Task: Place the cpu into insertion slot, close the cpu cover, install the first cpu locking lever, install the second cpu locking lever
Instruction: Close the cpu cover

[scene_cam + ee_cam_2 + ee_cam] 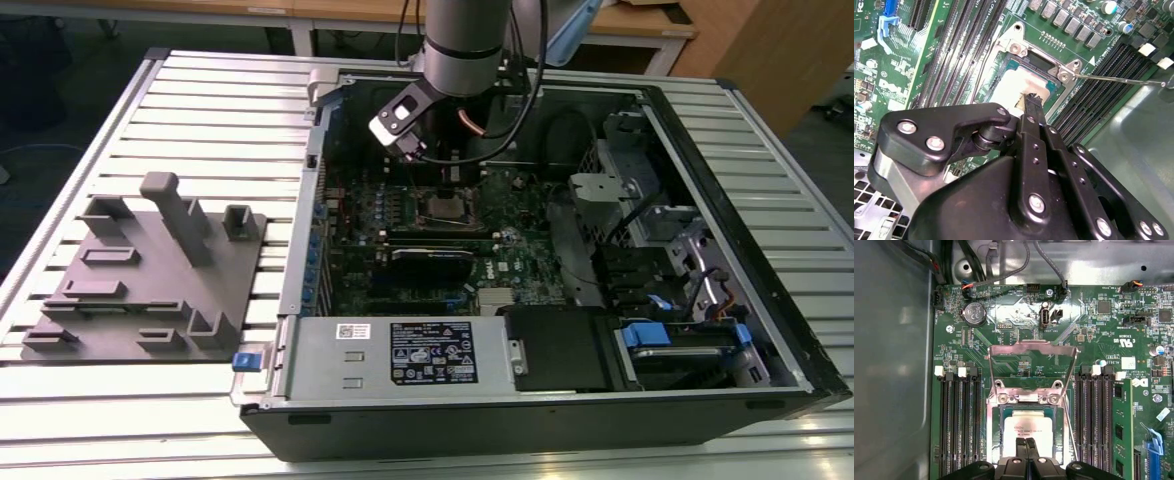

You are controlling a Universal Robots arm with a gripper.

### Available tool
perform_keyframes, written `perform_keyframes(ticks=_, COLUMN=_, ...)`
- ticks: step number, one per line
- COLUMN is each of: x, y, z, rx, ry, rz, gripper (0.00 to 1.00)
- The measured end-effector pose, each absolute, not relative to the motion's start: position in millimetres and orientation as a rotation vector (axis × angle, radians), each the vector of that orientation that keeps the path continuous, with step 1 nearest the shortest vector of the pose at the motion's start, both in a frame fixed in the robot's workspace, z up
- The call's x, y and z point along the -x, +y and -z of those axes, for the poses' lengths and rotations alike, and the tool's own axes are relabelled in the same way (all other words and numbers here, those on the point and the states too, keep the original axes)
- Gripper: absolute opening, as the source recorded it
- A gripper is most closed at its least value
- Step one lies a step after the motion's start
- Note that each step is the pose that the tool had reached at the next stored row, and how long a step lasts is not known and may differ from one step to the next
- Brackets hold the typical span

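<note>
The cpu [1026, 430], a silver-grey square, lies flat in the insertion slot [996, 432] on the green board. My gripper [1026, 442] hangs right over its middle, fingers pressed together with nothing between them. In the second wrist view the gripper [1032, 100] tip sits just over the cpu [1014, 85]. The cpu cover [1032, 347] stands raised on its hinge beyond the slot, and the board shows through its cut-out. A thin locking lever [1114, 78] sticks out sideways from the socket. In the exterior view the gripper [449, 178] is directly above the insertion slot [427, 212].
Long black memory slots [959, 425] flank the socket on both sides. A black card [430, 258] and the power supply box [400, 355] lie nearer the case front. Drive bays and cables [667, 250] fill the exterior view's right. A grey fixture plate [147, 270] sits outside the case.
</note>
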State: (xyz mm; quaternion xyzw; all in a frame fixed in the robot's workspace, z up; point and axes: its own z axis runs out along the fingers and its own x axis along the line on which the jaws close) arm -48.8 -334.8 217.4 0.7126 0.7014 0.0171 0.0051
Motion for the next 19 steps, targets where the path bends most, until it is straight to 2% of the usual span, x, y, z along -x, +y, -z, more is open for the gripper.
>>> perform_keyframes(ticks=19, x=48.6, y=-334.8, z=-222.3, rx=-2.229, ry=2.195, rz=-0.044, gripper=0.10)
